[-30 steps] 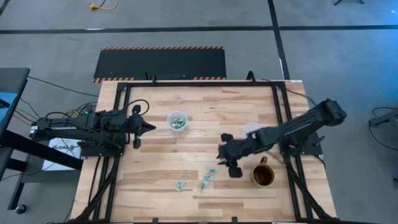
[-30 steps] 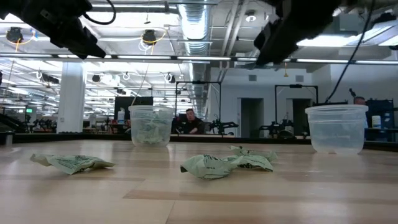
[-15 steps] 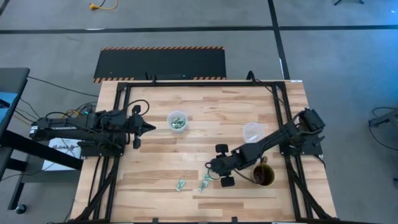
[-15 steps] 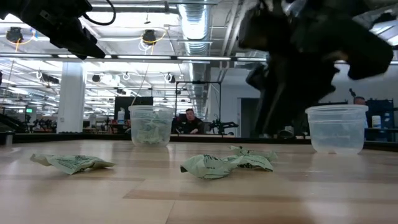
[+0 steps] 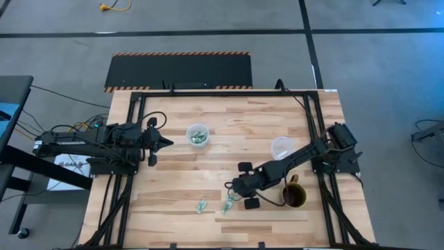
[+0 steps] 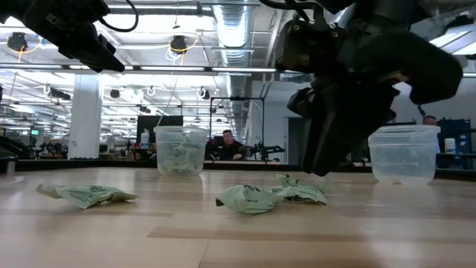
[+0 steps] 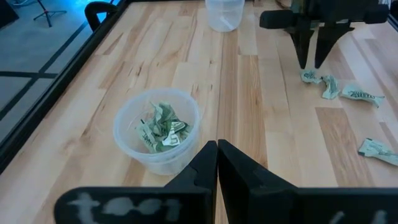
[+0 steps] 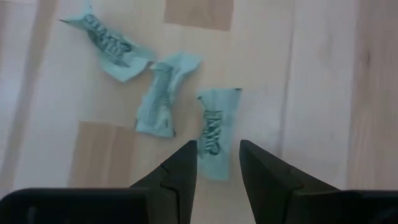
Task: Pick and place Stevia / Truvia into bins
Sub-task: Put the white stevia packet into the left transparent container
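the right gripper [image 8: 217, 163] hangs low over a small cluster of green sachets [image 8: 155, 99] near the front middle of the table [image 5: 173, 180], its fingers parted and straddling the nearest sachet [image 8: 214, 130], nothing gripped yet. this looks like the reach stage of a pick: the next move calls for a short drop to the wood, then a pinch on that one packet without dragging its neighbours. one more sachet [image 5: 201, 206] lies apart toward the left. the empty cup [image 5: 281, 146] stands near the right arm, beside a brown mug [image 5: 293, 196]; the other cup [image 5: 198, 135] already holds sachets. the left gripper [image 7: 217, 163] waits clenched and empty at the table's left edge.
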You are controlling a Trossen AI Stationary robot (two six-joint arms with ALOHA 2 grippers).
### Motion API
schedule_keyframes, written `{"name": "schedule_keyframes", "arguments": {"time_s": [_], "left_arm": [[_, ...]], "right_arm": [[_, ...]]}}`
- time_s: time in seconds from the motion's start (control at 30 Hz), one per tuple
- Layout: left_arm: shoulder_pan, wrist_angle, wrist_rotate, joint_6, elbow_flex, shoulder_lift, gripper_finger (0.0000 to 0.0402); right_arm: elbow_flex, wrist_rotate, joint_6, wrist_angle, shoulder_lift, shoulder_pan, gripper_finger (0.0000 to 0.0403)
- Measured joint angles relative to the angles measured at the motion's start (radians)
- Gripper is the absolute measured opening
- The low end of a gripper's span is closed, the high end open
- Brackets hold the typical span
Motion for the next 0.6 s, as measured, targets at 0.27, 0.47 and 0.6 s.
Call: {"name": "schedule_keyframes", "arguments": {"time_s": [0.27,0.47,0.6], "left_arm": [[0.000,0.000,0.000,0.000,0.000,0.000,0.0000],[0.000,0.000,0.000,0.000,0.000,0.000,0.0000],[0.000,0.000,0.000,0.000,0.000,0.000,0.0000]], "right_arm": [[0.000,-0.182,0.004,0.026,0.000,-0.028,0.0113],[0.000,-0.137,0.010,0.019,0.000,-0.049,0.0130],[0.000,-0.134,0.028,0.018,-0.001,-0.054,0.0153]]}}
